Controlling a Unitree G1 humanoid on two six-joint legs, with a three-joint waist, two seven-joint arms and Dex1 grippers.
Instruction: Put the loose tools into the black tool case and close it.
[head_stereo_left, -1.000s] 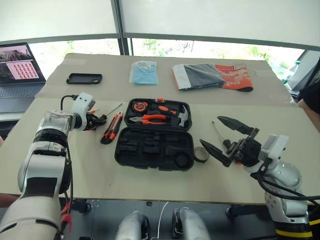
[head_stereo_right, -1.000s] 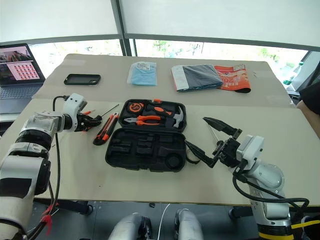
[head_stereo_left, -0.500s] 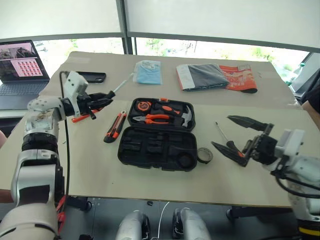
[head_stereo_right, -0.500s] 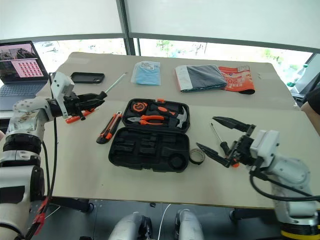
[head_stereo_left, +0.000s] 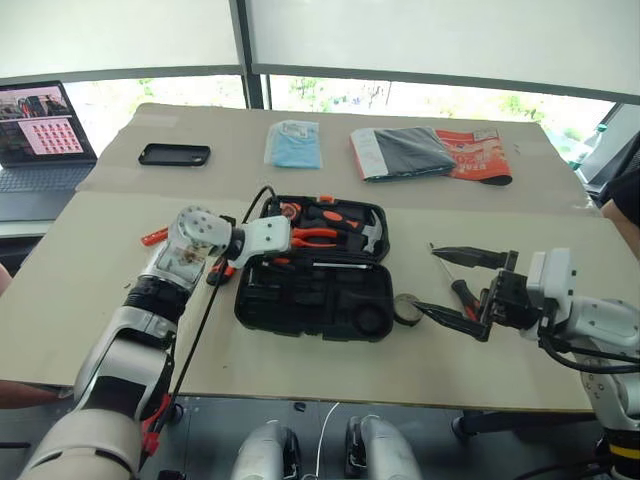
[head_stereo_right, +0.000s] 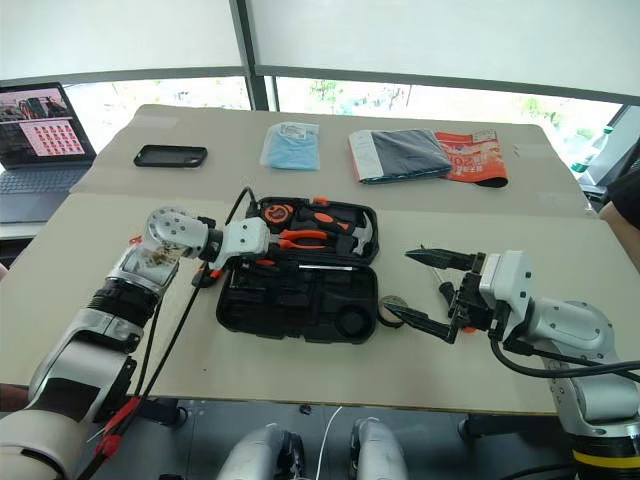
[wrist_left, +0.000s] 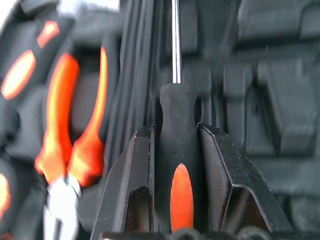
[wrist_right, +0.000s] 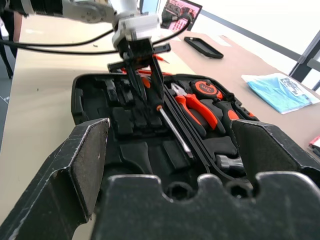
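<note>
Black tool case (head_stereo_left: 312, 296) lying open at table centre, lid half toward twelve o'clock holding orange-handled pliers (head_stereo_left: 312, 236), hammer (head_stereo_left: 366, 232) and tape measure (head_stereo_left: 290, 211). Left gripper (wrist_right: 141, 60) over the case's nine o'clock edge, clenched on a black-and-orange screwdriver (wrist_left: 177, 150) — shaft pointing toward three o'clock along the hinge line. Right gripper (head_stereo_left: 452, 283) at three o'clock of the case, spread wide, grasping nothing. Small dark tape roll (head_stereo_left: 406, 309) just beside the case's three o'clock edge, near the lower finger. Second screwdriver (head_stereo_left: 458, 289) on the table by that gripper — partly hidden. Slim orange screwdriver (head_stereo_left: 153, 236) at nine o'clock. Phone (head_stereo_left: 174, 154) far at eleven o'clock.
</note>
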